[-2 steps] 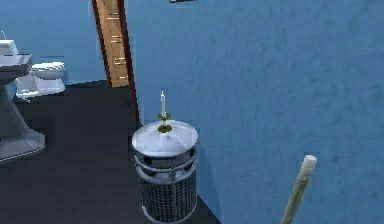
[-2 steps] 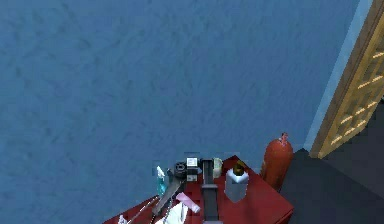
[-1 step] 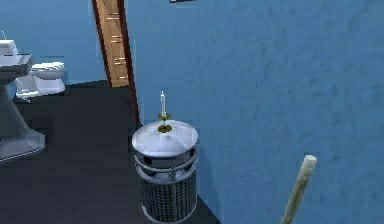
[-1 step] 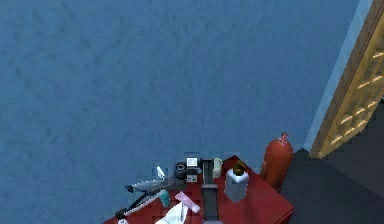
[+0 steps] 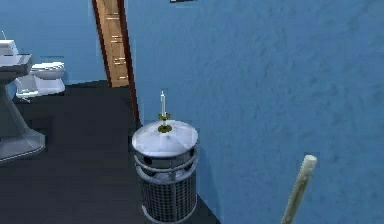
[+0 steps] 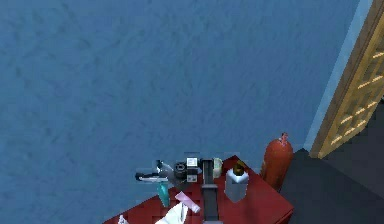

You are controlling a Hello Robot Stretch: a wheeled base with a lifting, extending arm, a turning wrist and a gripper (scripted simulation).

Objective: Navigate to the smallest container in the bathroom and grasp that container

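Container (image 6: pixel 163 192), small, teal and probably the target, is seen on the red table (image 6: pixel 264 203), just below the gripper (image 6: pixel 150 176) in the arm side view. Neither contact, finger spread nor any hold can be told.

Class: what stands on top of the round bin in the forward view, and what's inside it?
A white candle stands on the bin; its lid covers the inside.

A lidded mesh bin (image 5: pixel 165 170) stands by the blue wall (image 5: pixel 280 90) — a candle (image 5: pixel 163 103) on top, toilet (image 5: pixel 47 75) far left.
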